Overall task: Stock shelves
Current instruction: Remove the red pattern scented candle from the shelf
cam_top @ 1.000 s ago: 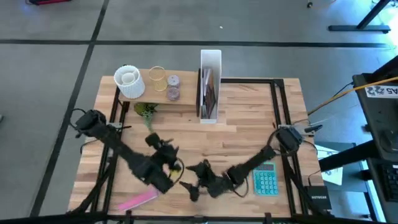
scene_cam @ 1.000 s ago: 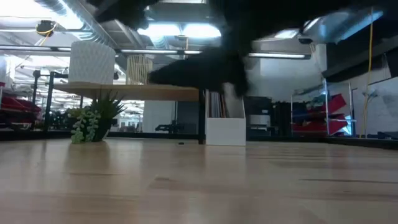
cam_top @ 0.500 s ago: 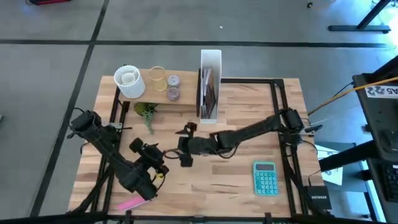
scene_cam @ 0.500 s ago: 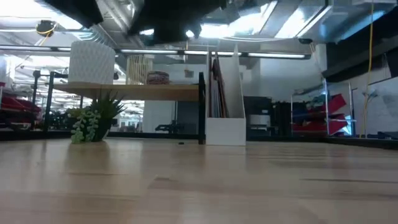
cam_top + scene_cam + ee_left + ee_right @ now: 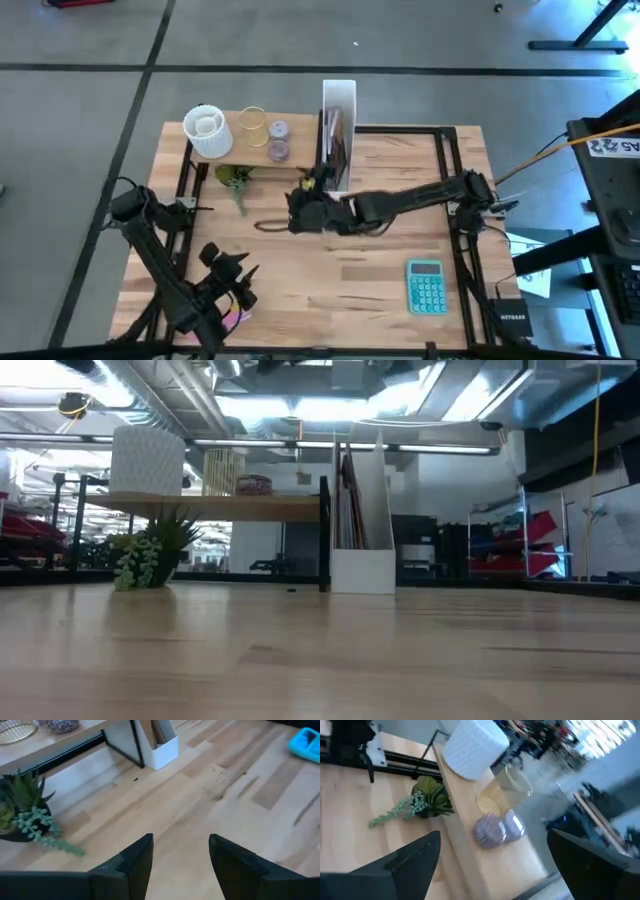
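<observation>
The shelves are a raised light-wood plank shelf (image 5: 300, 160) at the far left and a white file box (image 5: 338, 100) standing upright next to it. On the plank stand a white ribbed cup (image 5: 472, 747), a gold wire cup (image 5: 512, 782) and a glass jar (image 5: 495, 830). A small green plant (image 5: 235, 182) sits on the table under the plank. My right gripper (image 5: 298, 205) hovers open by the plank's right end with nothing between its fingers. Near the table's near left corner, my left gripper (image 5: 238, 268) is open and also holds nothing.
A turquoise calculator (image 5: 427, 287) lies at the near right. A pink thing (image 5: 238, 316) lies at the near edge beside my left arm. Papers or folders stand in the file box (image 5: 350, 500). Bare tabletop lies between the two grippers.
My right gripper has swung from the middle of the near edge toward the far edge, ending beside the plank's right end and the file box. My left gripper has drawn back toward the near left corner. Both arms have left the low view.
</observation>
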You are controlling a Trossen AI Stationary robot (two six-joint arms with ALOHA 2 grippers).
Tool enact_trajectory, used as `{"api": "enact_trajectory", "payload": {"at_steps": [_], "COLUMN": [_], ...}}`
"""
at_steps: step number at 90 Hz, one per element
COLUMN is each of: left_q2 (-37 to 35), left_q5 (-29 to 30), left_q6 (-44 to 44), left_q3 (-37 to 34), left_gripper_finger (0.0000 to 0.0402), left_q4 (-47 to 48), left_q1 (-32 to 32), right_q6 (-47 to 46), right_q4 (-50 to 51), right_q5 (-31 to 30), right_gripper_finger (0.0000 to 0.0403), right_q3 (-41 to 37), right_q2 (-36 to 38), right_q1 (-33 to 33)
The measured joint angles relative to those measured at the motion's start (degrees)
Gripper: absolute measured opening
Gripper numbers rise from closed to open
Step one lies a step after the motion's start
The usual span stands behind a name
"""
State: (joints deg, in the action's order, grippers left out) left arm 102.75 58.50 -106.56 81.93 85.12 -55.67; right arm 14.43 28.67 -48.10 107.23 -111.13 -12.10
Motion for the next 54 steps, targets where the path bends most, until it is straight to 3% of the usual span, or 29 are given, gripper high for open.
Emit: {"api": "enact_trajectory", "payload": {"at_steps": [18,32,45,54], "left_q2": [1.56,2.11,2.08,2.02], "left_q5": [-0.53,-0.81,-0.31,-0.04], "left_q6": [-0.21,0.02,0.43,0.43], "left_q3": [0.00,-0.02,-0.02,-0.02], "left_gripper_finger": [0.0175,0.0175,0.0175,0.0175], "left_q4": [-0.80,-1.35,-1.72,-1.73], "left_q1": [-0.70,-0.93,-0.91,-0.84], "right_q6": [10.09,9.88,6.59,6.68], "right_q4": [8.00,11.23,5.26,0.75], "right_q5": [17.23,30.42,52.77,54.95], "right_gripper_finger": [0.0351,0.0351,0.0351,0.0351], "right_q3": [2.99,2.87,1.70,1.08], "right_q2": [1.96,2.44,0.13,-3.21], "right_q1": [8.22,17.11,21.94,22.28]}}
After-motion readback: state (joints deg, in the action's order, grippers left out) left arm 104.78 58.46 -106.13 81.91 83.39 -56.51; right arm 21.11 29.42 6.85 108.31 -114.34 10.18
